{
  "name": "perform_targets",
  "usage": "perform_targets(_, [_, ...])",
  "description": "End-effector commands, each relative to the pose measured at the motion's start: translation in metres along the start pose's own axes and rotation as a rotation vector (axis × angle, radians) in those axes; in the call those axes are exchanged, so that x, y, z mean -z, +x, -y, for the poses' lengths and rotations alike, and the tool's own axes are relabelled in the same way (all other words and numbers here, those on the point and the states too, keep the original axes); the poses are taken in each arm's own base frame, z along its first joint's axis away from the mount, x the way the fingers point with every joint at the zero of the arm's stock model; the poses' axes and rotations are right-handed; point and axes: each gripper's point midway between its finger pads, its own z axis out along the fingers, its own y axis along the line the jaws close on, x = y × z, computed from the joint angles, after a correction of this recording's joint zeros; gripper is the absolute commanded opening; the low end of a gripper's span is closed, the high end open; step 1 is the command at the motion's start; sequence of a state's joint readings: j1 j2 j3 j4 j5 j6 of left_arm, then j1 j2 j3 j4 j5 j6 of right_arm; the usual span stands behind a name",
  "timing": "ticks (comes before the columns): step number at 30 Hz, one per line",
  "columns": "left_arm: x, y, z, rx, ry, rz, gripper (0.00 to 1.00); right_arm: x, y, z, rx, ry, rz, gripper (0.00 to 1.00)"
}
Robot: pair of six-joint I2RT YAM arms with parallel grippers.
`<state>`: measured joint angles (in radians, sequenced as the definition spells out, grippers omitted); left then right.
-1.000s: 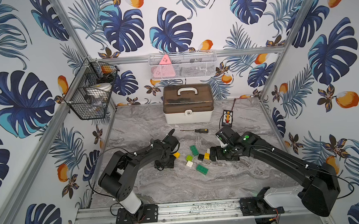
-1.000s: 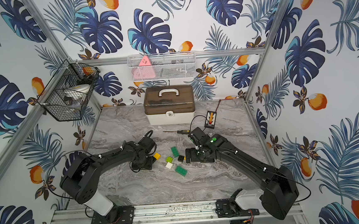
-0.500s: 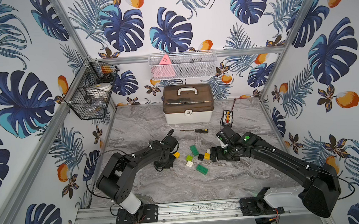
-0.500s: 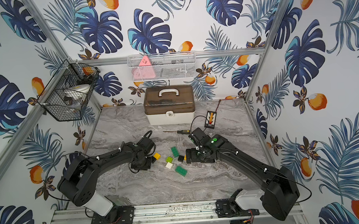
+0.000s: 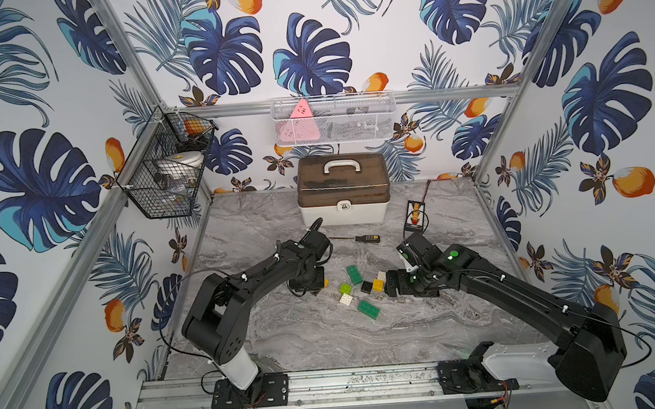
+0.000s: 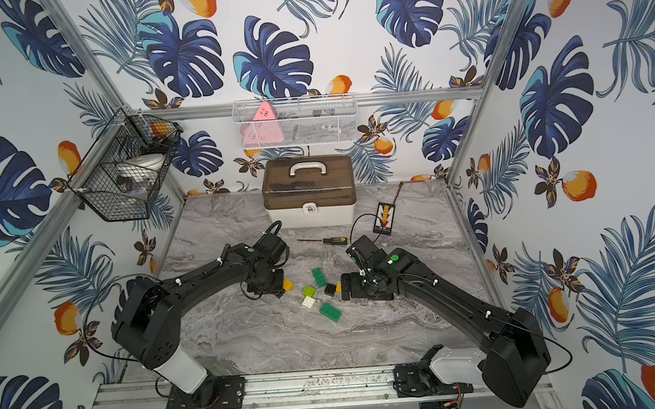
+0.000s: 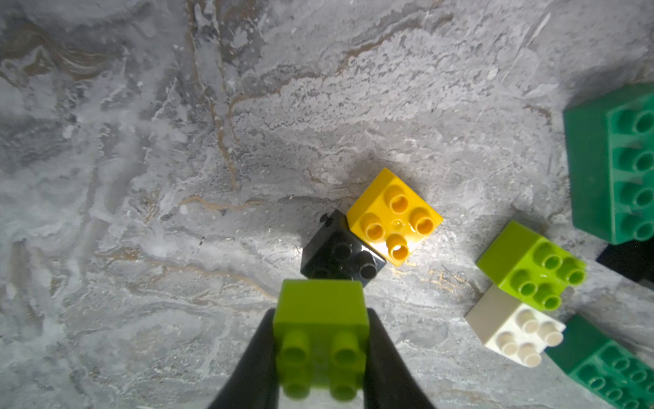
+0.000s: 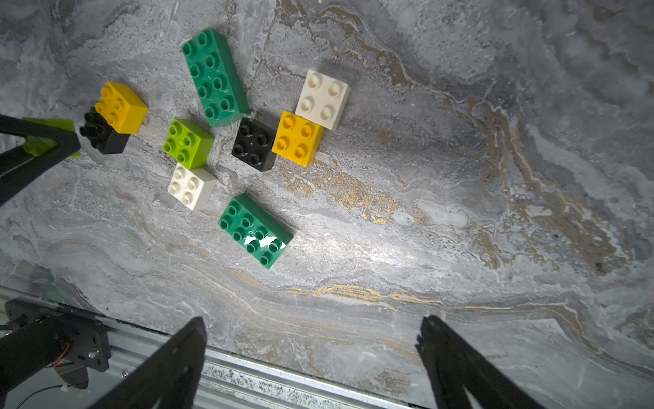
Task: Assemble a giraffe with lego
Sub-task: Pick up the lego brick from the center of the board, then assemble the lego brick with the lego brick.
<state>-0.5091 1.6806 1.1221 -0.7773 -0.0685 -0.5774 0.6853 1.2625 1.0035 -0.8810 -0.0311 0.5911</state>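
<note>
The lego lies as loose bricks mid-table; no joined giraffe shows in any view. My left gripper [image 7: 320,318] is shut on a lime brick [image 7: 320,336], studs facing the camera. It is held just short of a black brick [image 7: 339,256] that touches a yellow brick [image 7: 394,216]. In both top views this gripper [image 5: 308,285] points down at the left of the cluster. My right gripper [image 8: 313,324] is open and empty, at the cluster's right side [image 5: 392,285]. Beneath it lie two long green bricks [image 8: 214,76], and lime [image 8: 187,141], white [image 8: 191,184], black [image 8: 253,143], yellow [image 8: 297,136] and white [image 8: 322,97] bricks.
A brown-lidded toolbox [image 5: 342,190] stands at the back. A black-yellow screwdriver [image 5: 362,238] and a small wired board [image 5: 415,215] lie in front of it. A black wire basket [image 5: 166,173] and a white mesh basket [image 5: 331,118] hang on the walls. A metal rail [image 5: 350,381] edges the front.
The left gripper has risen and shifted a little; the right stays at the same spot by the cluster. The left arm's elbow has shifted slightly. The bricks on the table lie as before.
</note>
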Motion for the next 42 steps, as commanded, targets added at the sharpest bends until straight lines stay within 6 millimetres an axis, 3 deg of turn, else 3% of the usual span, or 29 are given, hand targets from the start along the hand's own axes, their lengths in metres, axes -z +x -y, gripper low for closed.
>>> perform_targets(1, [-0.002,0.000,0.004,0.038,0.011,-0.018,0.16,0.002,0.000,0.003,-0.011,0.007,0.011,0.97])
perform_targets(6, [-0.006,-0.005,0.002,0.000,-0.014,-0.006,0.15,0.002,-0.001,0.005,-0.008,0.012,0.011,0.97])
perform_targets(13, [-0.007,-0.018,0.013,-0.214,0.014,0.008,0.12,0.002,-0.004,0.003,0.001,0.007,0.011,0.97])
perform_targets(25, [-0.004,-0.005,0.015,-0.436,0.052,-0.027,0.12,-0.001,-0.007,0.005,0.000,-0.001,-0.002,0.97])
perform_targets(32, [-0.004,-0.001,0.011,-0.488,0.044,-0.027,0.13,-0.003,-0.008,0.004,0.003,-0.006,-0.011,0.97])
perform_targets(42, [-0.018,-0.002,0.013,-0.518,0.040,-0.036,0.14,-0.002,-0.007,0.004,0.005,-0.009,-0.019,0.97])
